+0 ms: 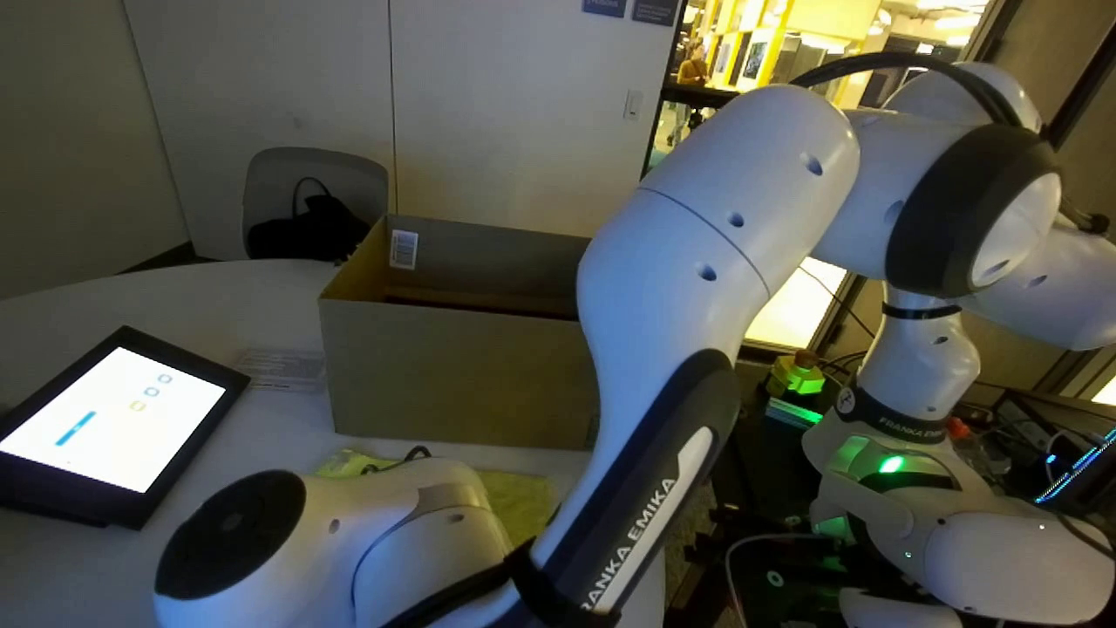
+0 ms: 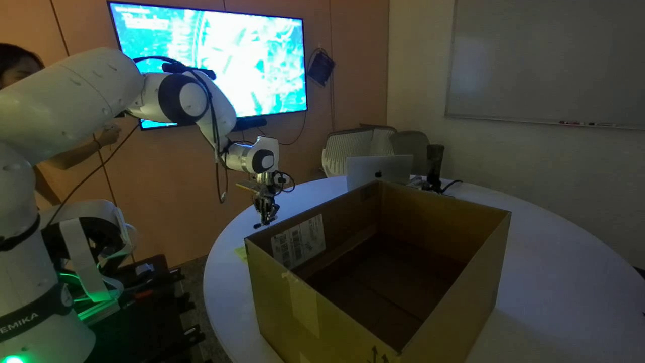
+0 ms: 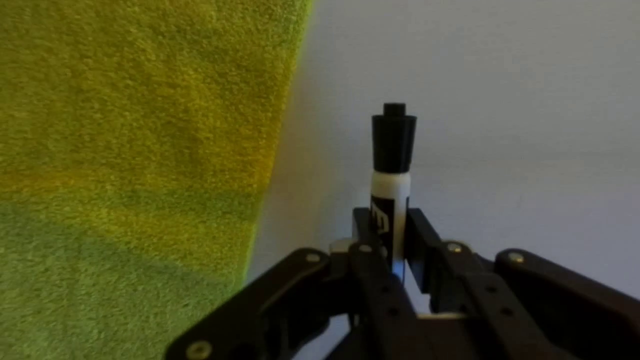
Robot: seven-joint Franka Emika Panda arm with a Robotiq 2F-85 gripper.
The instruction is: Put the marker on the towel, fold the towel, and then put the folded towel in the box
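Gripper [image 3: 388, 230], pointing down and clamped around a black-capped marker [image 3: 393, 145], hovers beside a yellow-green towel [image 3: 125, 125] near the edge of a round white table [image 2: 559, 277]. Arching high, the white arm [image 2: 70, 96] reaches in from beyond that edge; the cardboard box [image 1: 462, 375] stands close to it, beside the towel.

White arm [image 1: 689, 227], black fingers [image 3: 421, 245]

Fuzzy cloth towel [image 3: 135, 150], matt cardboard box [image 1: 462, 375]
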